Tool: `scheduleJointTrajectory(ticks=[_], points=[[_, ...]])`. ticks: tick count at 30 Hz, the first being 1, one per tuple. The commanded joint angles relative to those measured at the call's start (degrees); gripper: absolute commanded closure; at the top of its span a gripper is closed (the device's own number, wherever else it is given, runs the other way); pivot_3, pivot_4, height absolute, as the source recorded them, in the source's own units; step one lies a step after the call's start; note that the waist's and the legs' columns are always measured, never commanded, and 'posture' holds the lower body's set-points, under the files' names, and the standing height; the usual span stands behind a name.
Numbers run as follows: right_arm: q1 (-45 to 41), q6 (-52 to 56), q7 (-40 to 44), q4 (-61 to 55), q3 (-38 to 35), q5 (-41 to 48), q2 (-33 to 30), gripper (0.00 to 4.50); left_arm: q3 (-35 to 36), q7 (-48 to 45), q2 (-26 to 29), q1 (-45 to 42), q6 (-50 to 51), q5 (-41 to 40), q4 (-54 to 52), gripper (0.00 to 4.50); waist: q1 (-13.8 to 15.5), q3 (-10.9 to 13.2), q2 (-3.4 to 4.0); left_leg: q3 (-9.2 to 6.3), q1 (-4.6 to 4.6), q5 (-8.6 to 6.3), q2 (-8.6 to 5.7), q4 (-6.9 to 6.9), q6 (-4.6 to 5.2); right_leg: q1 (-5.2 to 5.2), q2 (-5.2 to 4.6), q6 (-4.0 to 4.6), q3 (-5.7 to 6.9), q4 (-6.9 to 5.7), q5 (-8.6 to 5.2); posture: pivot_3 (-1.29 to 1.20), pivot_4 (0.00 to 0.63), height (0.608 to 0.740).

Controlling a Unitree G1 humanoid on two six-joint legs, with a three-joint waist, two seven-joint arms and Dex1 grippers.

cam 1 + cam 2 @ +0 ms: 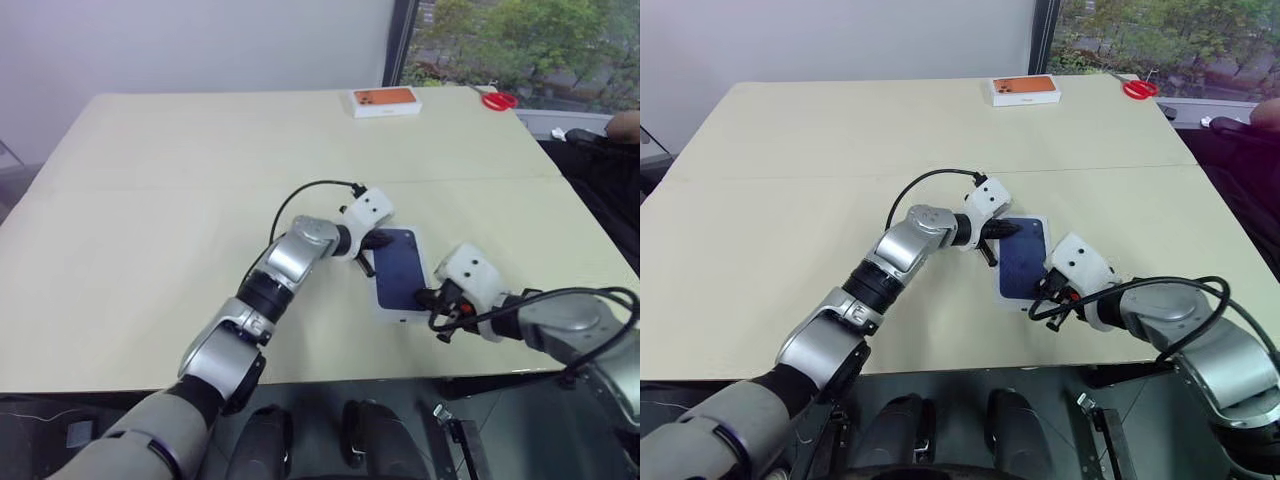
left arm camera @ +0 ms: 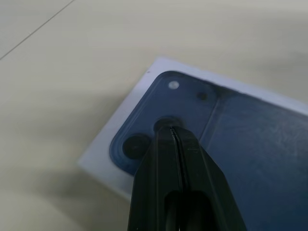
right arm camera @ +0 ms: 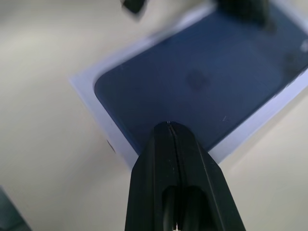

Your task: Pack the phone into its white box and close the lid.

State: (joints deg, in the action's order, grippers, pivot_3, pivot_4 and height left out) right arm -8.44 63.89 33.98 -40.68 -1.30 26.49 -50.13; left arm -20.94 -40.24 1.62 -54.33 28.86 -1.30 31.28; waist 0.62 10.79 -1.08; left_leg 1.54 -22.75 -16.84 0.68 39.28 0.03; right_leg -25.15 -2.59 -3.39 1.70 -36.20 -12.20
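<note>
The lid (image 1: 401, 270), a shallow white rectangular cardboard piece printed with a glossy dark blue phone image, lies flat, picture up, on its white box on the matte cream surface (image 1: 150, 200). Left claw (image 1: 378, 240), black fingers pressed together and empty, sits over the lid's far corner. Right claw (image 1: 424, 298), likewise closed and empty, is at its near edge.

Pale cream tabletop (image 1: 150, 220), crossed by a thin seam from side to side. Near the front edge, the lid (image 1: 402, 270), dark blue phone picture facing up, lying flat. At the far edge, a white box with orange picture (image 1: 386, 101); close beside it toward the corner, red scissors (image 1: 498, 99).
</note>
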Motion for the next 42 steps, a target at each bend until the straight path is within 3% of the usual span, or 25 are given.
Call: scheduleJointTrajectory(ticks=[1, 6, 10, 16, 23, 31, 42], points=[[-1.1, 2.8, -2.5, 0.2, 1.8, -0.8, 0.9, 4.50, -2.5, -2.0, 0.9, 0.9, 2.0, 2.1, -0.8, 4.47, 0.1, 0.0, -0.01, 0.00, 0.02, 0.00, 0.01, 0.00, 0.00, 0.03, 0.00, 0.00, 0.00, 0.01, 0.00, 0.00, 0.150, 0.740], [-2.1, 3.4, -3.2, 0.5, 3.1, -1.1, 0.7, 4.50, 0.8, -0.8, 2.0, 2.3, 1.1, 0.9, -3.8, 4.47, 0.0, 0.0, -0.04, -0.02, 0.39, -0.02, 0.09, -0.04, 0.03, 0.41, -0.01, -0.01, 0.01, 0.08, -0.02, 0.00, 0.150, 0.740], [-4.5, -2.1, -5.4, 2.2, 0.3, -3.6, 2.0, 4.50, 8.6, -0.8, 4.6, 5.2, -2.2, -4.1, -11.8, 4.47, -0.2, 0.0, -0.04, -0.01, 0.36, -0.02, 0.14, -0.04, 0.03, 0.35, 0.00, -0.01, 0.00, 0.06, -0.02, 0.00, 0.150, 0.740], [-7.6, -14.0, -10.3, 9.9, -5.4, -7.6, 8.9, 4.50, 19.8, -4.8, 16.7, 18.1, -2.3, -11.6, -29.0, 4.47, -0.3, -0.1, 0.01, 0.01, 0.35, -0.01, 0.20, -0.11, 0.00, 0.27, -0.02, 0.00, -0.08, -0.01, -0.01, 0.00, 0.150, 0.740], [-10.5, -21.7, -8.0, 20.2, -7.6, -5.7, 15.0, 4.50, 30.9, -7.0, 27.9, 33.8, -1.2, -17.8, -35.9, 4.47, 0.0, -0.1, 0.03, 0.04, 0.35, 0.00, 0.16, -0.10, -0.01, 0.29, -0.09, 0.00, -0.03, 0.02, -0.01, 0.00, 0.150, 0.740], [-12.6, -25.4, -4.6, 27.2, -6.2, -5.5, 16.8, 4.50, 37.5, -2.9, 30.3, 41.0, -1.1, -20.7, -39.2, 4.47, 0.0, -0.1, 0.03, 0.05, 0.34, -0.01, 0.12, -0.09, -0.01, 0.34, -0.18, 0.00, 0.00, 0.07, -0.01, 0.00, 0.150, 0.740], [-12.5, -26.6, -3.7, 28.1, -7.8, -4.4, 18.1, 4.50, 40.1, -1.9, 34.2, 44.2, -1.7, -22.4, -38.9, 4.47, -0.1, 0.0, 0.04, 0.05, 0.37, -0.01, 0.19, -0.11, -0.01, 0.32, -0.11, 0.01, 0.00, 0.04, -0.01, 0.00, 0.150, 0.740]])
